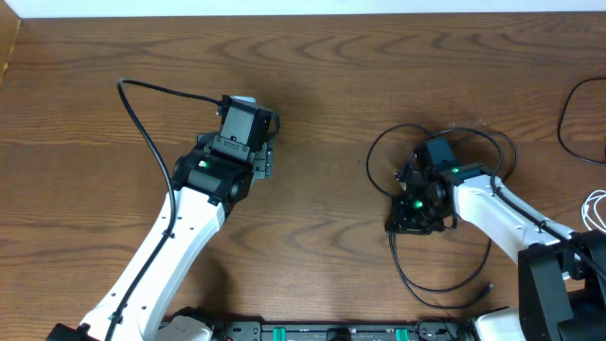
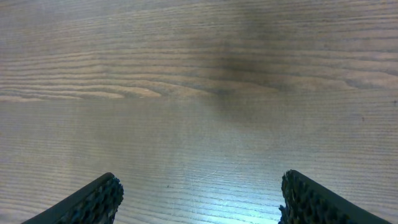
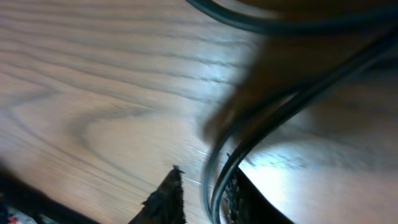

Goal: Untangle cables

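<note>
Wooden table (image 1: 322, 66), bare under left arm. Left gripper (image 2: 199, 199) spread wide, holding nothing, well apart from cables. Black cable (image 3: 280, 118) looks thin, light, limp, jacket probably slippery. Its loops ring right gripper (image 3: 202, 199), and two strands pass between its narrow-set fingers. Pinched or loose: cannot tell, view blurred. Best hold, probably: single strand near free end, not doubled bight. White cable (image 1: 595, 210) at right edge, apart. Plug (image 1: 489, 284) lies near front edge.

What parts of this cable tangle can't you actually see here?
Thin white cable: overhead view, cut off by the right edge.
Thin black cable: overhead view, crossings hidden under the right arm.
Same cable, right wrist view: blurred, so whether the jaws grip it is unclear.
</note>
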Controlling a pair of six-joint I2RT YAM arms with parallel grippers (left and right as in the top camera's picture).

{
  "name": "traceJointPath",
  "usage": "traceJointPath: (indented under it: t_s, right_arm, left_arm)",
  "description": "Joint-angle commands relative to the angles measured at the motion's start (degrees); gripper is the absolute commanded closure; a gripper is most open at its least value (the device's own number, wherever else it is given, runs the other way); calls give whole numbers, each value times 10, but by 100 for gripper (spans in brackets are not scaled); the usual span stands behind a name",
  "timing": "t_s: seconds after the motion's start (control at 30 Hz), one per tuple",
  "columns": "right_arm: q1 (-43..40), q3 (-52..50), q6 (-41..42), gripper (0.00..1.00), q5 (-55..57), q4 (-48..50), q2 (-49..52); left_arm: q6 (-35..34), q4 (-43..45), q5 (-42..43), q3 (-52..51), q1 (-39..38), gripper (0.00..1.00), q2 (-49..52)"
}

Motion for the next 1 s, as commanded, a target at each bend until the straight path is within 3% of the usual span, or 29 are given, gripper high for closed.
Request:
traceJointPath:
  t_s: [0.0,0.27,0.77,0.97]
  right_arm:
    - [3,-3,-17,73,-36,14,-3]
    - [3,-3,58,63,60,21,-3]
    - [5,-5,109,62,128,61,-3]
    - [42,-5,121,60,180,85,9]
  left_arm:
    - [8,-2,-2,-3,3,17,3]
    - [8,-2,-2,-3,3,17,3]
    - [8,-2,-2,-3,3,17,3]
    - [8,-2,-2,-3,3,17,3]
